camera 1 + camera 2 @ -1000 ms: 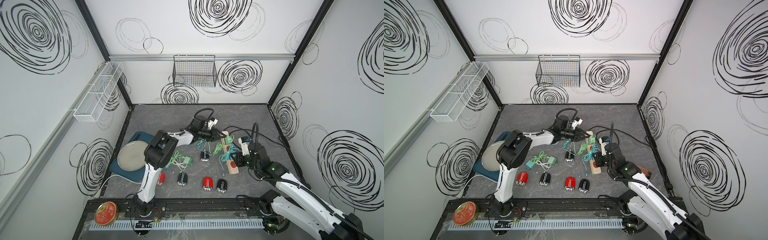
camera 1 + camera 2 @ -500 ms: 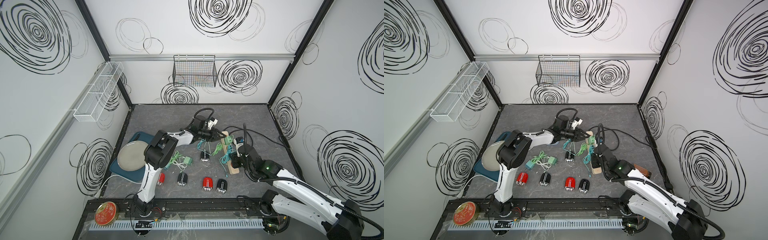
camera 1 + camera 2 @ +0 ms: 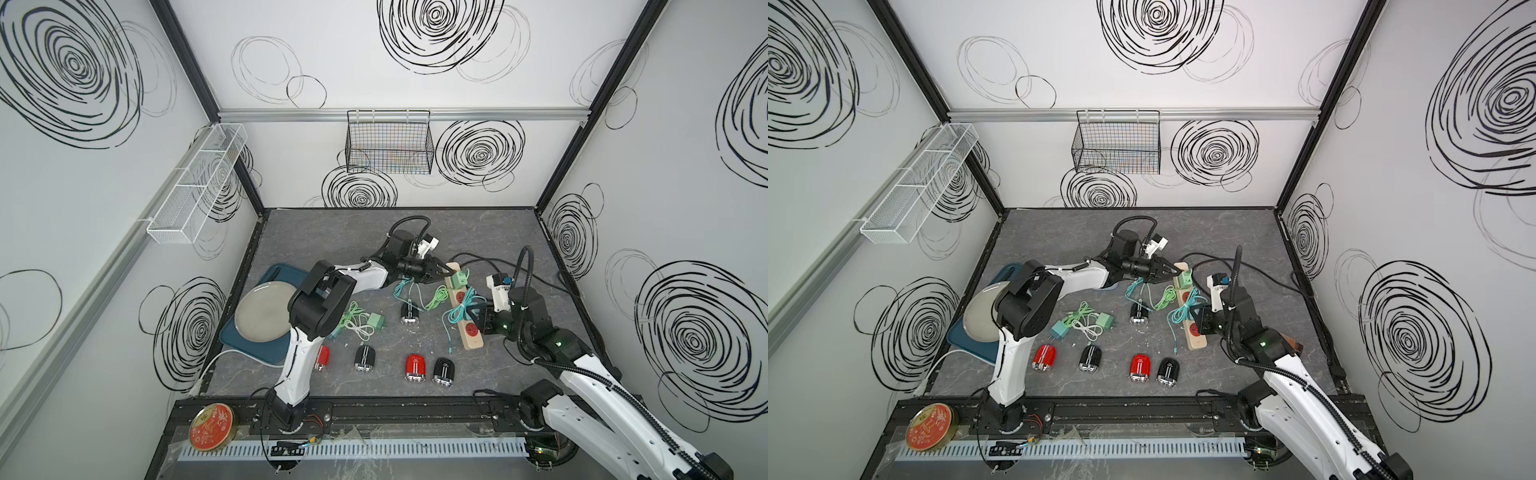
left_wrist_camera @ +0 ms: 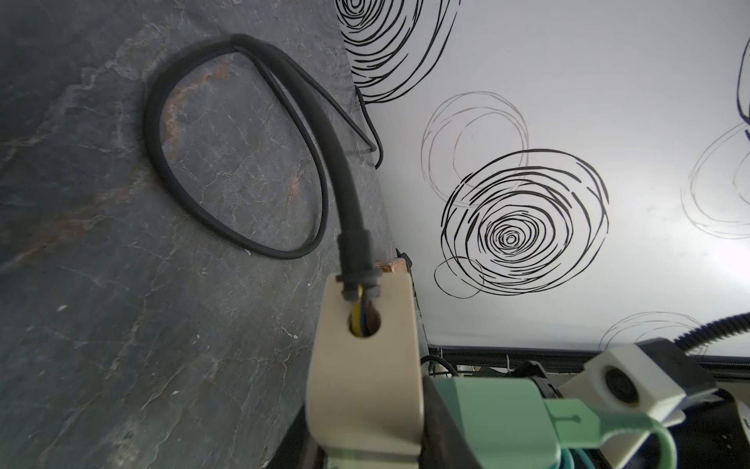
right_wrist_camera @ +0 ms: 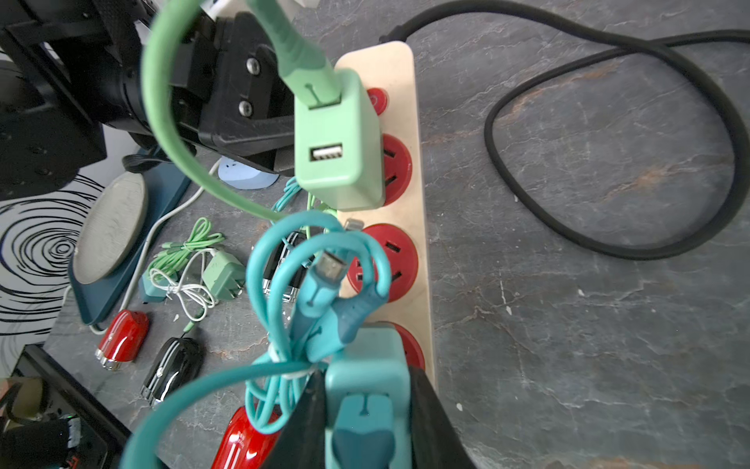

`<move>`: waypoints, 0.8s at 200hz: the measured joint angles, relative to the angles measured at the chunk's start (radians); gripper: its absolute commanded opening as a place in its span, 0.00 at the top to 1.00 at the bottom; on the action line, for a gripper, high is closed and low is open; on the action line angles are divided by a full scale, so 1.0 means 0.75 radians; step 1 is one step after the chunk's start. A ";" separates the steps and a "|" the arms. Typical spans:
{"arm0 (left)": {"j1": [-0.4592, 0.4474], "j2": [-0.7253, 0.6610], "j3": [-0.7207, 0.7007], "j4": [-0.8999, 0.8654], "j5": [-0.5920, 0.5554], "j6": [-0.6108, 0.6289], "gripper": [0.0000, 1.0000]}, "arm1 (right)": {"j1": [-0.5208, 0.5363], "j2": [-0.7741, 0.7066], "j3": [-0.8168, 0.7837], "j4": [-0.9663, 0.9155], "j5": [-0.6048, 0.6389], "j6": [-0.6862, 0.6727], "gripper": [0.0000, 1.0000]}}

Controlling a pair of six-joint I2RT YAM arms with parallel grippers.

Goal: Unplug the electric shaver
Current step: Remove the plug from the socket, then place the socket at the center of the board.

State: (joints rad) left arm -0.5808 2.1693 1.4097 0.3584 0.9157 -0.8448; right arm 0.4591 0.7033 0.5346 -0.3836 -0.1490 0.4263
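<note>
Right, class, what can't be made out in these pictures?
Teal charger prongs: right wrist view, hidden by its body and the right gripper.
Power strip sockets: left wrist view, hidden behind the green charger.
What is plugged into the rear black shaver: both top views, too small.

The black, silver-striped shaver [image 3: 409, 312] lies flat near the beige power strip [image 3: 471, 341], off its long side and not touching it. A pale green charger [image 5: 339, 134] is plugged in at the strip's cord end. A teal charger [image 5: 365, 365] stands over a middle socket. The green cable [image 5: 162, 101] and teal cable [image 5: 259, 276] tangle between strip and shaver, and it is unclear which one reaches the shaver.
</note>
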 measured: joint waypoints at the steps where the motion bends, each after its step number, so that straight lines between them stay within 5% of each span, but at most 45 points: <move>1: 0.001 0.001 -0.002 -0.002 -0.007 0.013 0.83 | -0.002 -0.005 0.000 0.004 -0.002 0.000 0.91; 60: 0.103 0.041 -0.030 -0.107 -0.134 0.039 0.83 | -0.019 -0.027 0.056 0.102 0.010 -0.030 0.92; 160: -0.017 0.216 0.205 -0.179 -0.196 0.021 0.81 | -0.019 -0.022 0.145 0.063 0.059 -0.092 0.91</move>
State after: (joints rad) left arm -0.5938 2.3314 1.5635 0.2241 0.7685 -0.8288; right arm 0.4450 0.6865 0.6434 -0.3367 -0.1047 0.3573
